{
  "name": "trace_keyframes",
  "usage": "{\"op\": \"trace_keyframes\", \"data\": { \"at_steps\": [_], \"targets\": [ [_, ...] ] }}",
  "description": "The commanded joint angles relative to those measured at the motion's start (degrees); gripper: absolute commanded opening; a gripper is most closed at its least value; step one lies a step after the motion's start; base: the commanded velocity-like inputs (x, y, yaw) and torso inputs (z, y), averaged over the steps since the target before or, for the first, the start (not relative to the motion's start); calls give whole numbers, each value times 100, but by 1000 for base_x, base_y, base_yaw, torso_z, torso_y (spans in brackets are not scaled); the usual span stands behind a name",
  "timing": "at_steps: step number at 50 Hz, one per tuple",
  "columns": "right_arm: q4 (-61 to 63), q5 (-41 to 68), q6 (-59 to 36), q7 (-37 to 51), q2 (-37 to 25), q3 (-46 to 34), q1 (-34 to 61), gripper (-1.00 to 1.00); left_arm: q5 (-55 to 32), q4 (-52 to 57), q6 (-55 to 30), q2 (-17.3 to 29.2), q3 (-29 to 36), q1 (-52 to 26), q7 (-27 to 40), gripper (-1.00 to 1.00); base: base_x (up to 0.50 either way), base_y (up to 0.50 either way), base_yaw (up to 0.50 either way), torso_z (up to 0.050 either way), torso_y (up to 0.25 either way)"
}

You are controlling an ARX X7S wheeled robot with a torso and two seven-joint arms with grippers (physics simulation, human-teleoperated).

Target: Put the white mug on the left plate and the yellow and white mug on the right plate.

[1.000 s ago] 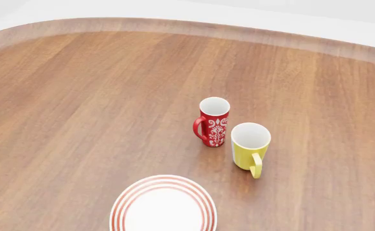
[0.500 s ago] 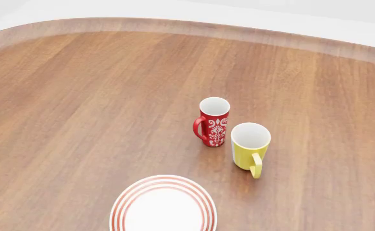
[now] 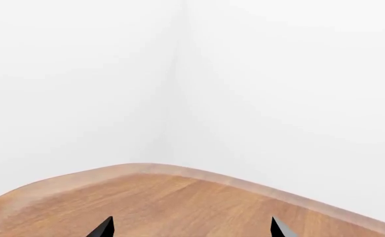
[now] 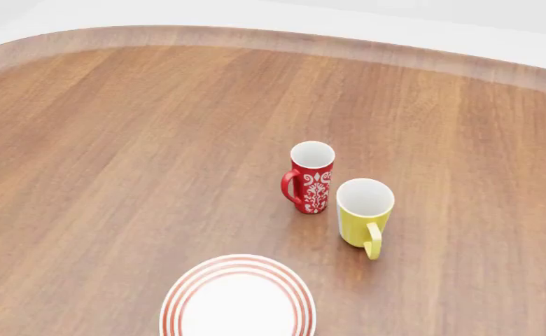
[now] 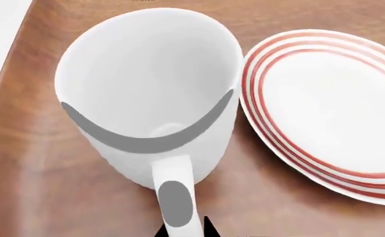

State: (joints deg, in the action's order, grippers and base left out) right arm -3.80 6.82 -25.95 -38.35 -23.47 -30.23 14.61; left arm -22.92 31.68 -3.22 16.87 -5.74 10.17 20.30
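Note:
The white mug (image 5: 146, 94) fills the right wrist view, seen from above, beside a red-ringed plate (image 5: 324, 103) and not on it. My right gripper (image 5: 184, 230) is shut on the white mug's handle (image 5: 176, 197), one dark fingertip on each side. The yellow and white mug (image 4: 362, 213) stands upright on the table in the head view, handle toward me. Another red-ringed plate (image 4: 239, 299) lies at the near edge of that view; I cannot tell which plate is left or right. My left gripper (image 3: 191, 230) is open over bare wood. Neither gripper shows in the head view.
A slim red mug (image 4: 309, 176) with a white pattern stands just left of and behind the yellow mug. The wooden table (image 4: 114, 154) has a curved far edge with a white wall behind (image 3: 179, 74). The table's edge lies close to the white mug (image 5: 8, 59).

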Motion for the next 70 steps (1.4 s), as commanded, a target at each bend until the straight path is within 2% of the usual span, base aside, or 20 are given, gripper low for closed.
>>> {"op": "trace_keyframes", "data": {
  "at_steps": [1, 11, 15, 23, 30, 47, 70],
  "targets": [
    [714, -9, -248, 48, -157, -36, -84, -100, 19, -35, 9, 9, 62, -24, 10, 100, 0, 0, 0, 0, 0],
    [1723, 154, -546, 168, -329, 188, -207, -100, 8, -24, 27, 25, 81, -15, 22, 100, 0, 0, 0, 0, 0],
    [2019, 323, -614, 334, -279, 507, -174, -100, -9, -31, 24, 36, 85, -33, 25, 100, 0, 0, 0, 0, 0],
    [1908, 543, -708, 666, -10, 994, 53, -100, -27, -11, 24, 55, 89, -36, 43, 100, 0, 0, 0, 0, 0],
    [1289, 790, -668, 768, 340, 1305, 348, -100, -63, -18, 24, 72, 73, -44, 60, 100, 0, 0, 0, 0, 0],
    [-338, 723, -656, 1065, 897, 1351, 1076, -100, -145, 44, 68, 100, 24, 25, 99, 100, 0, 0, 0, 0, 0],
    [-2083, 340, -362, 1360, 1356, 1026, 1810, -100, -201, 99, 150, 127, -15, 119, 146, 100, 0, 0, 0, 0, 0]
  ]
}}
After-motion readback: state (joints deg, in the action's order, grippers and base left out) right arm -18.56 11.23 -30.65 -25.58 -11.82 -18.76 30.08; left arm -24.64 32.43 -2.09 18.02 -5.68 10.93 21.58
